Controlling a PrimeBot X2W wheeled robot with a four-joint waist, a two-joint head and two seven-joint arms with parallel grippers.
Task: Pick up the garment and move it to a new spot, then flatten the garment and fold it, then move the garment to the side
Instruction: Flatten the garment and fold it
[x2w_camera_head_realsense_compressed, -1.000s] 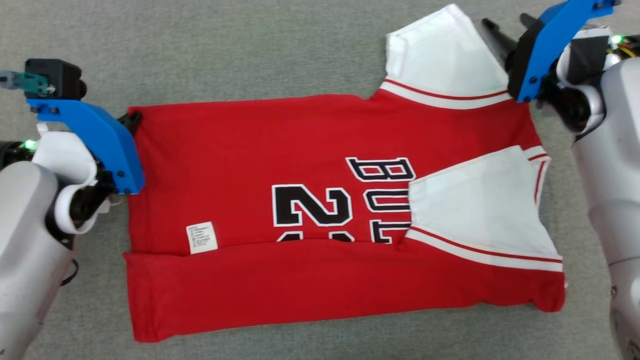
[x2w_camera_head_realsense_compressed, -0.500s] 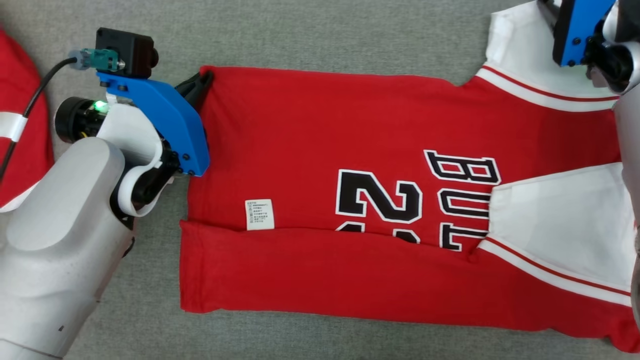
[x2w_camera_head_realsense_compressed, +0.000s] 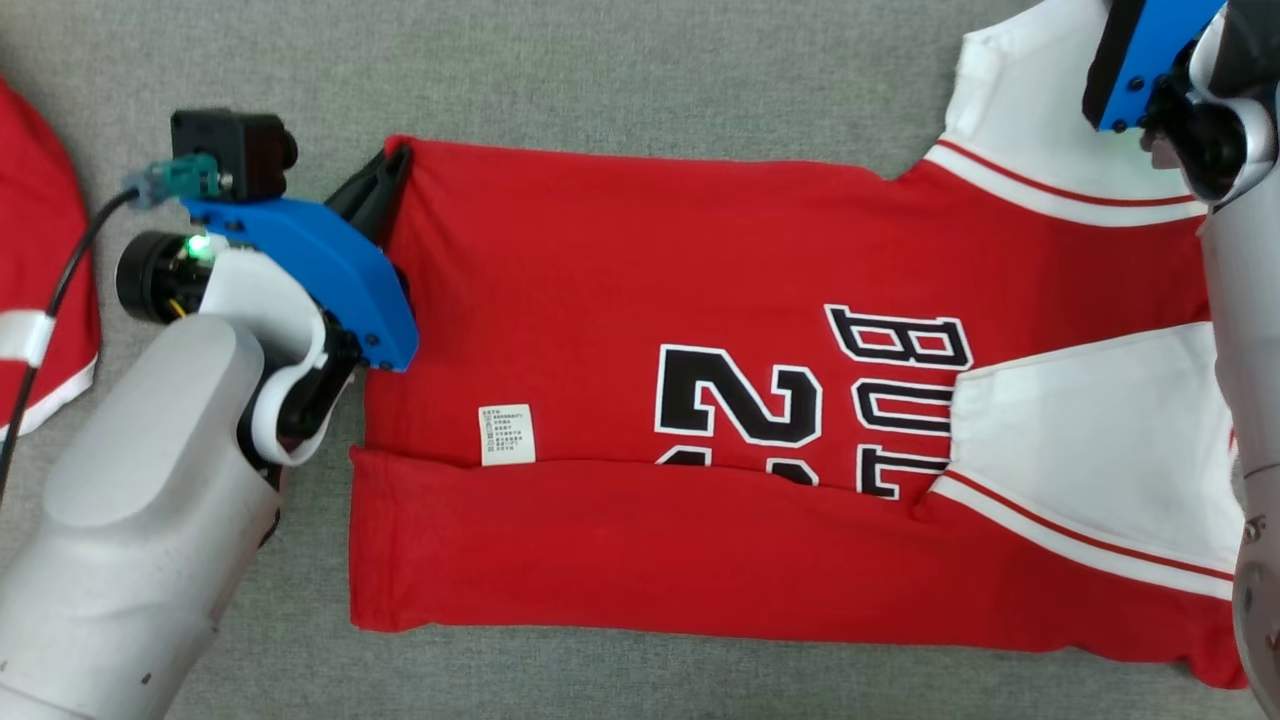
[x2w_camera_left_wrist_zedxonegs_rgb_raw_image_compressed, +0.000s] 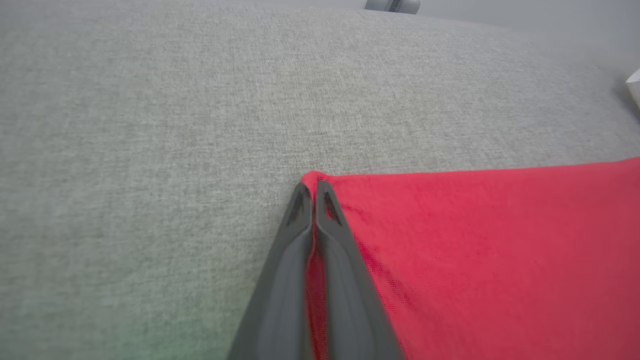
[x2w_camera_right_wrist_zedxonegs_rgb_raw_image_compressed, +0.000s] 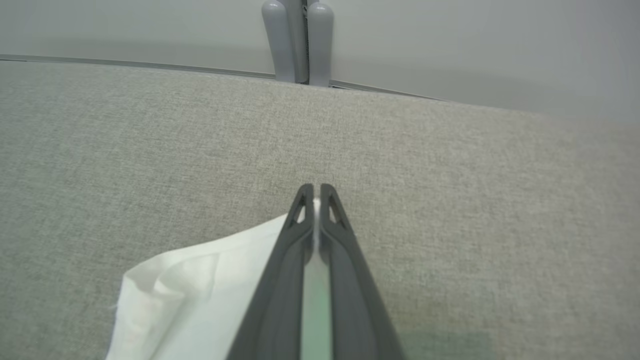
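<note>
right end effector (x2w_camera_right_wrist_zedxonegs_rgb_raw_image_compressed: 314, 187) now clamped, garment (x2w_camera_head_realsense_compressed: 640, 260) cropped

Red-and-white jersey (x2w_camera_head_realsense_compressed: 600, 280) lies flat on the grey surface (x2w_camera_head_realsense_compressed: 600, 70), its near long edge folded over.

A grey woven surface (x2w_camera_head_realsense_compressed: 640, 70) stretches across the scene, with a piece of red cloth with a white band (x2w_camera_head_realsense_compressed: 40, 200) lying at its left edge. At the far end, two rounded grey posts (x2w_camera_right_wrist_zedxonegs_rgb_raw_image_compressed: 297, 40) stand side by side against a pale wall (x2w_camera_right_wrist_zedxonegs_rgb_raw_image_compressed: 500, 45).
</note>
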